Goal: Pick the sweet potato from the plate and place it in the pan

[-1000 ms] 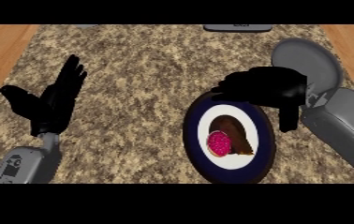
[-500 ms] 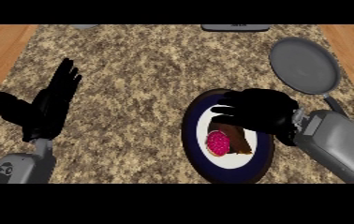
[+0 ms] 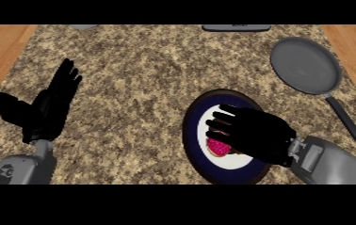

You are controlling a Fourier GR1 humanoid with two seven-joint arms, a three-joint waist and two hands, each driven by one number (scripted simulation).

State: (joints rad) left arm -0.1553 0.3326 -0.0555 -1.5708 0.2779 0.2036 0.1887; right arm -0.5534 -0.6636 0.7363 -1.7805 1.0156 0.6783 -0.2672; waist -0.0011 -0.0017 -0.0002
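The sweet potato (image 3: 220,147), a stubby brown piece with a magenta cut face, lies on the round dark-blue plate with a white centre (image 3: 195,125), mostly hidden under the right hand (image 3: 254,133), whose fingers curl down over it; whether they clamp it I cannot tell. Best close squarely round it before lifting. The grey round metal pan (image 3: 304,65) holds nothing visible. The left hand (image 3: 52,101) rests open at the left.
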